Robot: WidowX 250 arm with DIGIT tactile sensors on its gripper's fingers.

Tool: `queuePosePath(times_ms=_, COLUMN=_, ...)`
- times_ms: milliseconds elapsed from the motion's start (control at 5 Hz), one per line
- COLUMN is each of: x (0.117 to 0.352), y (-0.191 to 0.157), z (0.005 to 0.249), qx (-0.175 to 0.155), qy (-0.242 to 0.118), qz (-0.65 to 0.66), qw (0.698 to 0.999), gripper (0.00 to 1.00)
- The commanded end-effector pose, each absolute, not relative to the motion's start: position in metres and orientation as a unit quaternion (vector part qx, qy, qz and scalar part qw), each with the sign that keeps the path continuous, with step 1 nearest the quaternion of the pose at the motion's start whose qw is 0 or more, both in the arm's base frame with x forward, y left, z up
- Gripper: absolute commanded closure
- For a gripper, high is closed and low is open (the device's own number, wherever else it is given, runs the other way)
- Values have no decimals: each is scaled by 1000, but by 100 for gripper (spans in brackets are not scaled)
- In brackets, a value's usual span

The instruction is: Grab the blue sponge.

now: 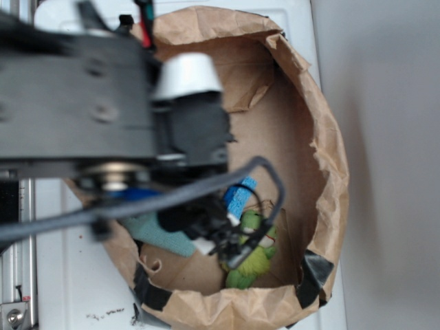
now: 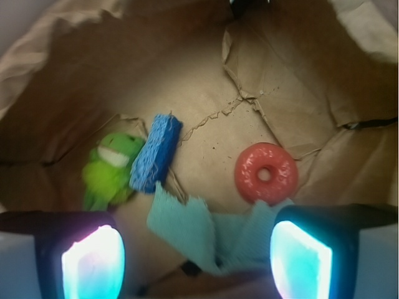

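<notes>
In the exterior view, the blurred black arm (image 1: pixel 82 103) of the robot reaches over a crumpled brown paper bag (image 1: pixel 323 137) whose rolled rim is patched with dark tape. The bag stands on a white surface (image 1: pixel 62 275). A grey cable (image 1: pixel 172 196) loops across the bag's mouth. Below it, the blue sponge (image 1: pixel 239 198) shows as a small bright block with a paler speckled face, lying on the bag's floor just beside a fuzzy green plush toy (image 1: pixel 251 258) with a white patch. A light teal terry cloth (image 1: pixel 159 234) lies to the left of both, partly under the arm. The gripper (image 1: pixel 220 230) is a dark, blurred mass above these things, and this view does not show how its fingers stand.

In the wrist view, the two fingers (image 2: pixel 93 265) sit at the lower corners, their pads glowing cyan and pink, spread wide apart with nothing held between them. The creased, torn paper floor of the bag fills the view. The sponge, a porous rectangular foam block, lies tilted on its edge, touching the plush toy on its left. The frayed teal cloth lies in folds between the fingers, its torn corner reaching up to the sponge's lower end. A glossy red ring (image 2: pixel 266 172), doughnut-shaped, lies to the right, its lower edge overlapped by the cloth.
</notes>
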State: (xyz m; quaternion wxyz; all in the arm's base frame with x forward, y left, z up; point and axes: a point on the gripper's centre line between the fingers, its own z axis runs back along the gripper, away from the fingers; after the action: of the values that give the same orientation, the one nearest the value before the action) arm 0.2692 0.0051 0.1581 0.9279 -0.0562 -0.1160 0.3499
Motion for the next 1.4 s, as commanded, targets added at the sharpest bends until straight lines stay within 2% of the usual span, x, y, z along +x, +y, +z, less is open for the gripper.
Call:
queuePosePath(times_ms=0, x=291, y=28, z=132, qx=-78, qy=-142, qz=363, qw=917, gripper=0)
queuePosePath(times_ms=400, x=304, y=23, z=100, qx=-77, qy=-134, qz=347, qw=925, gripper=0)
queuePosePath(times_ms=1200, x=304, y=23, z=100, qx=-77, qy=-134, qz=347, qw=925, gripper=0)
